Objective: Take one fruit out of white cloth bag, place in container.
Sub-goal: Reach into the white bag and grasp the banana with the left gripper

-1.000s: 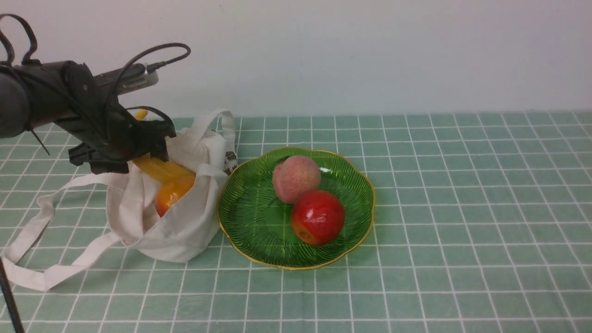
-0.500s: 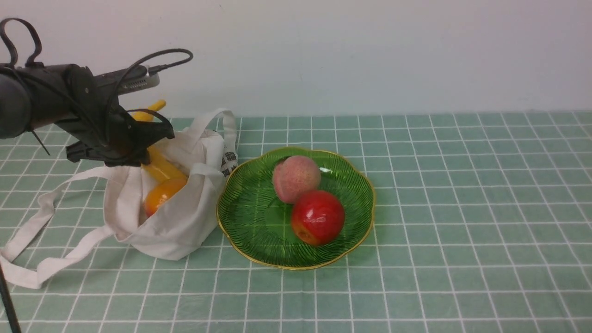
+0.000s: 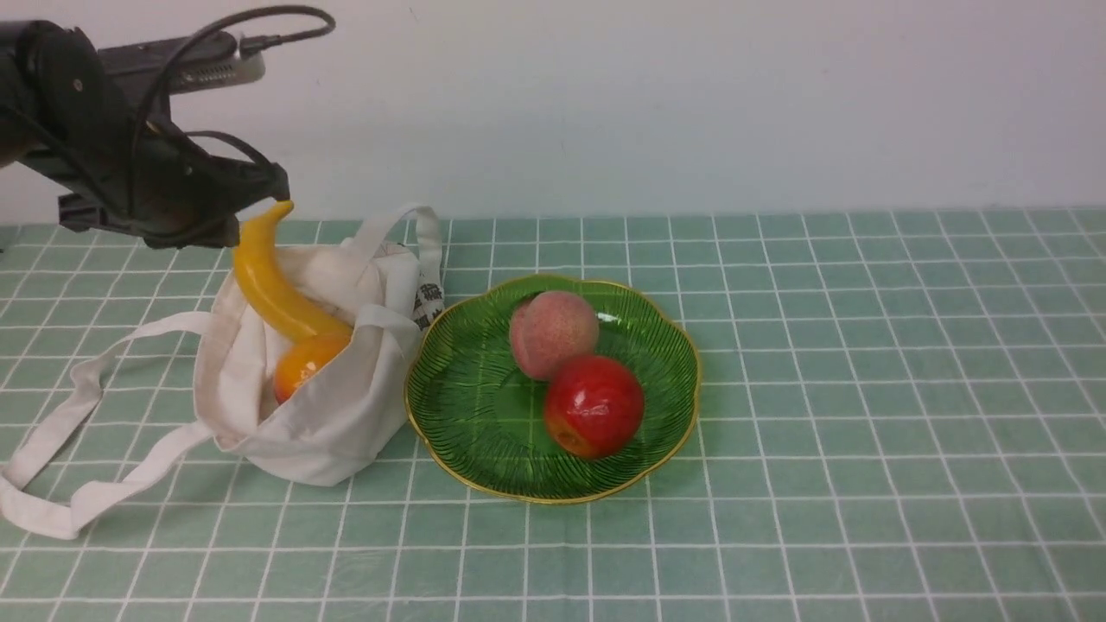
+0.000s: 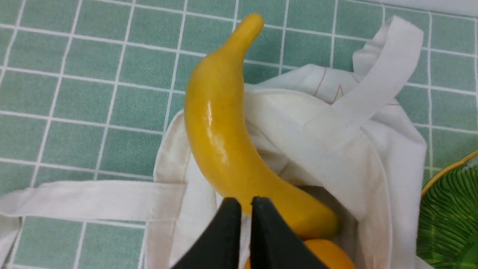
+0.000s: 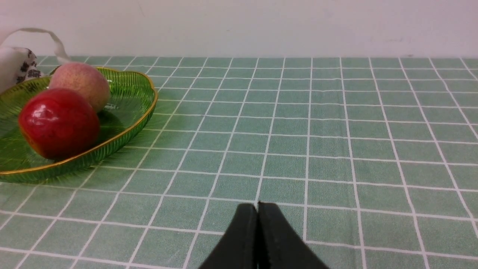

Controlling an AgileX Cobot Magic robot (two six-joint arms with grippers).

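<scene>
Glossy, stiff and likely slippery, the banana (image 3: 262, 285) is leaning out of the white cloth bag (image 3: 346, 410) near the counter's (image 3: 864, 389) left edge, the left gripper (image 4: 242, 202) hovering above it pinched shut and empty; a mid-body grasp is looking safest.

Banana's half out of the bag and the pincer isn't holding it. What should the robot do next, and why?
Probably open the left pincer and lower it around the middle of the banana. Its jaws stand almost shut with nothing between them, and the banana leans out of the white cloth bag, lower end inside by the orange.
</scene>
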